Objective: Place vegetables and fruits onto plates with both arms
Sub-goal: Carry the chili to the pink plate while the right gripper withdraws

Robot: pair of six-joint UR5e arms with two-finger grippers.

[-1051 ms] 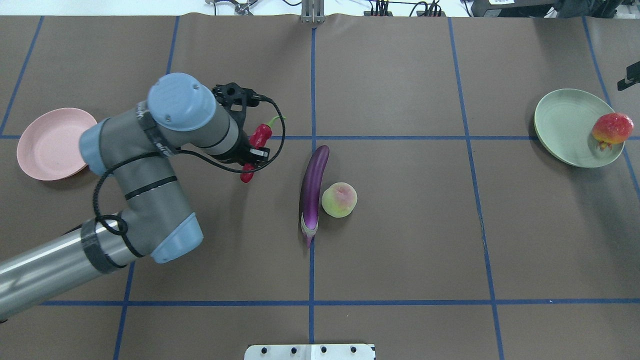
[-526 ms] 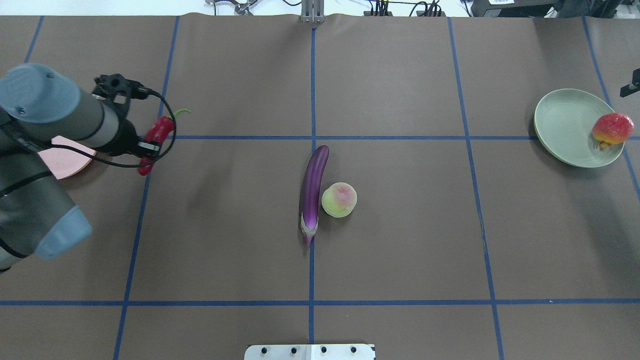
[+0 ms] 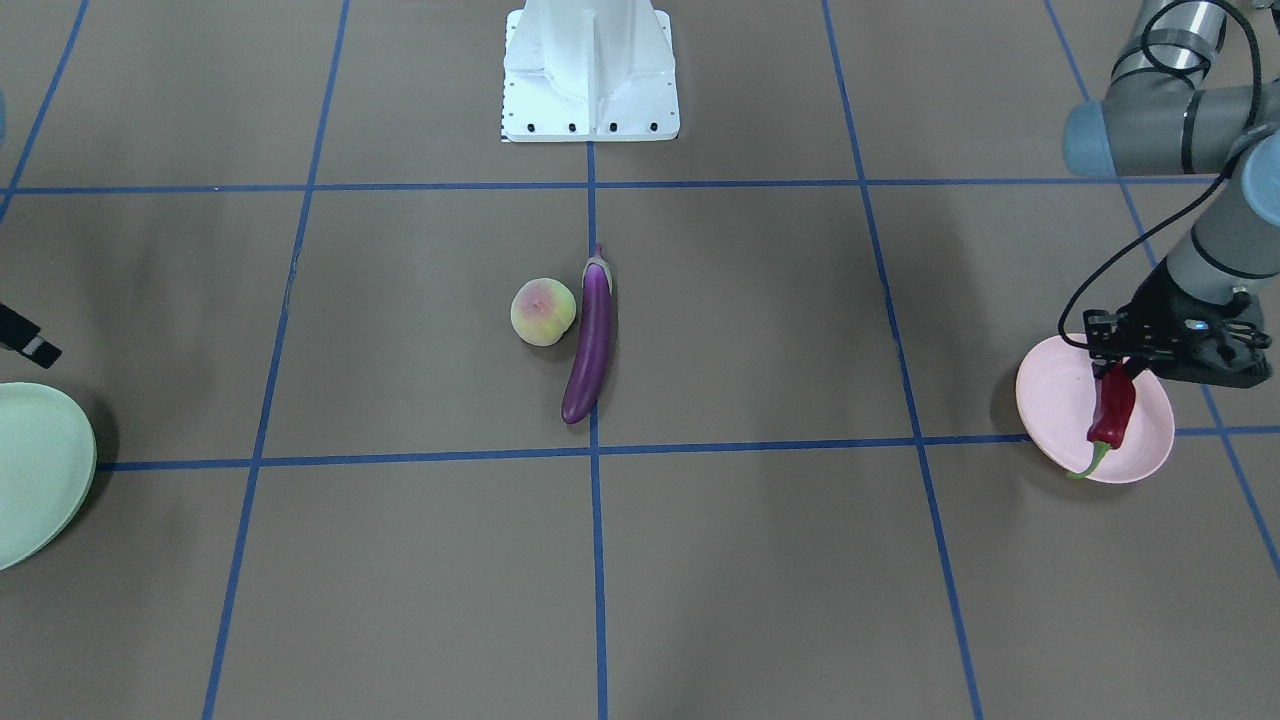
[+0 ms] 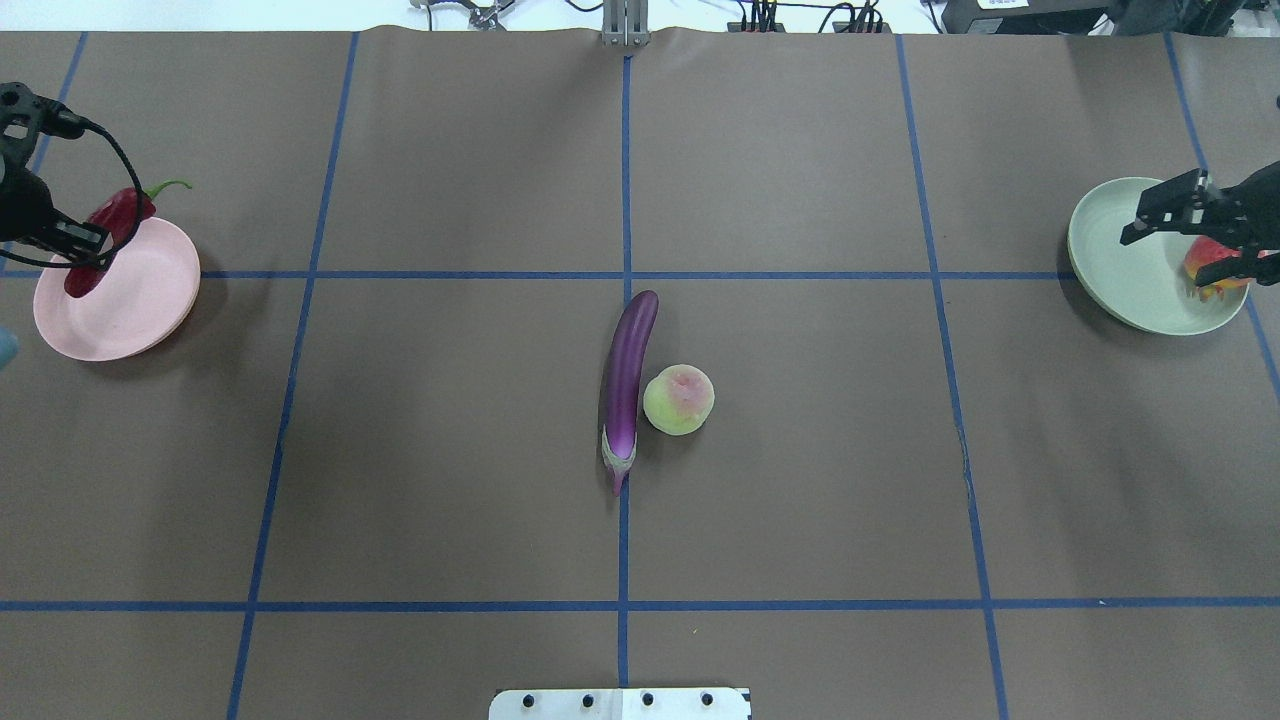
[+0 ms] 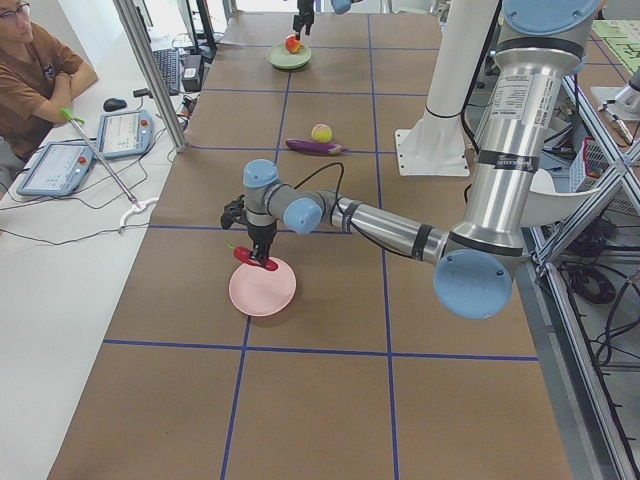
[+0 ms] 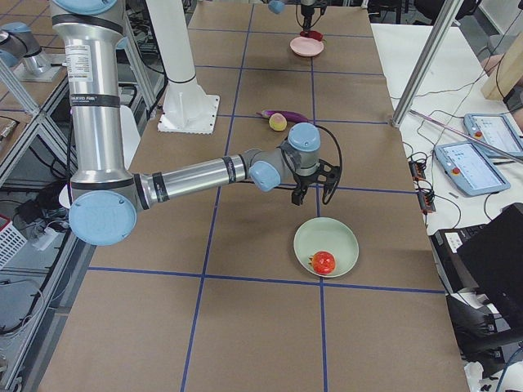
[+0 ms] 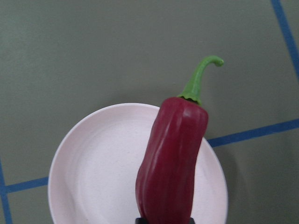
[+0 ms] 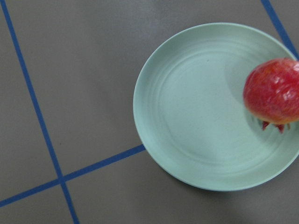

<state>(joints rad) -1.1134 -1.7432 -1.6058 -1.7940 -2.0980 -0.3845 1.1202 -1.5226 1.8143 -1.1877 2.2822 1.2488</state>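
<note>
Overhead: the left gripper (image 4: 85, 245) has swung farther left since half a second ago. The chili pepper (image 4: 118, 212) clamped in it now hangs over the far rim of the pink plate (image 4: 140, 300). The right gripper (image 4: 1205, 245) has come in over the green plate (image 4: 1110, 250), jaws apart, above the spiky red fruit (image 4: 1203, 258) lying there. The eggplant (image 4: 625, 380) and peach (image 4: 678, 400) touch mid-table, unmoved.

Front view: the pepper's stem points away from the robot.

Left wrist: the pepper is above the plate's dish.

Right wrist: the fruit rests near the plate's edge.
</note>
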